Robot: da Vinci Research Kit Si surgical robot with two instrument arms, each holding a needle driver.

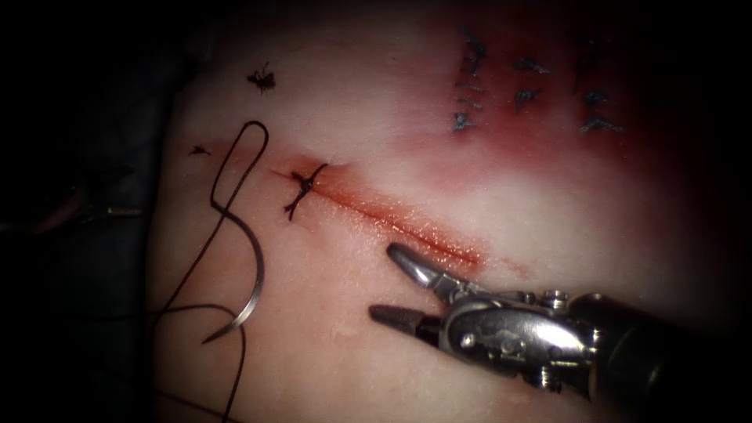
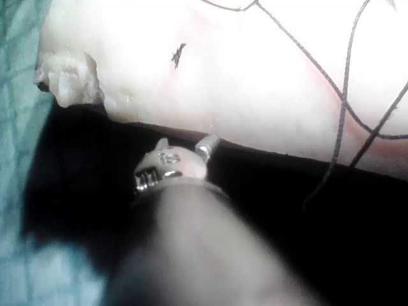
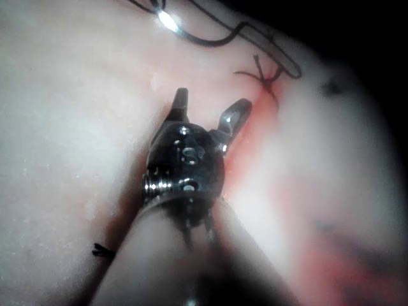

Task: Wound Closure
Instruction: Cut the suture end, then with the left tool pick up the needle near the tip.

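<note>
We see the tissue [image 1: 548, 196] across most of the endoscope view, with the cut [image 1: 392, 219] running as a slanted red line from the centre left down toward the centre.

The right tool [image 1: 395, 286] enters from the lower right corner, its shaft slanted and its wrist bent so the tips point to the left. Its jaws stand wide open and hold nothing; the upper jaw lies just beside the lower end of the cut. We judge it is placed there free, ready near the wound.

The left tool [image 2: 185, 148] shows in its own wrist view, beside the edge of the tissue; we cannot tell how its jaws stand.

The thread [image 1: 227, 188] loops at the left of the cut. The needle [image 1: 249, 301] lies loose on the tissue in the lower left, not in the tissue and held by no tool.

One knot [image 1: 305, 184] sits across the upper end of the cut, so the closure looks only begun.
</note>
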